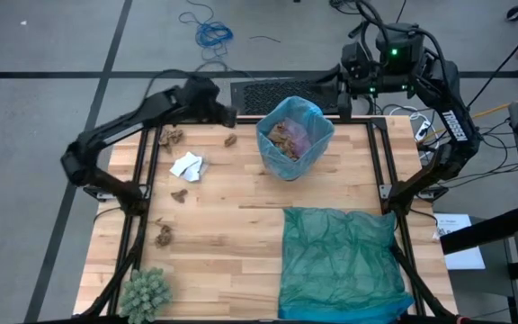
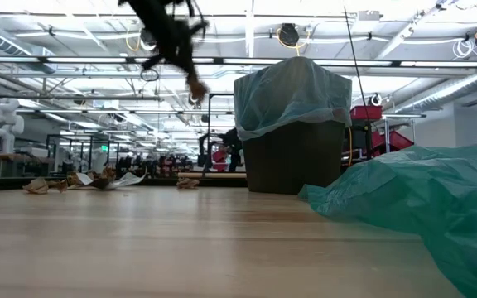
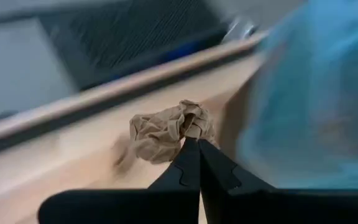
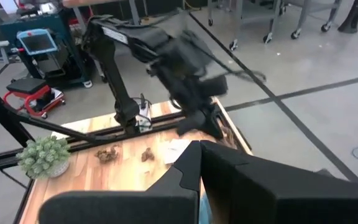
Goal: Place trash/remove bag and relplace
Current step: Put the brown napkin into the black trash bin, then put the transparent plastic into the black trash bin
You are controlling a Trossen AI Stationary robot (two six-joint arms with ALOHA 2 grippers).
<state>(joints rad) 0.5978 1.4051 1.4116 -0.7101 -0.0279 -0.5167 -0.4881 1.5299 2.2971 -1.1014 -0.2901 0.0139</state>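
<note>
My left gripper is shut on a brown wadded paper lump of the trash. It hangs high over the table's far edge, just left of the bin. The dark bin stands at the far middle, lined with the light blue bag, whose rim is folded over the bin's top. Brown and pink trash lies inside. More brown lumps and white scraps lie on the table's left half. My right gripper is shut on nothing and raised beyond the far right corner. My left gripper pinches the brown wad by one crumpled edge between its two fingers, at their free ends only. The fingers slant down from the table's left toward the bin. The wad sticks out ahead of the fingertips, lifted clear of the table.
A darker teal-green plastic bag lies spread over the near right of the table. A green spiky plant ball sits at the near left corner. Brown lumps lie between them and the far edge. Black frame rails run along both sides.
</note>
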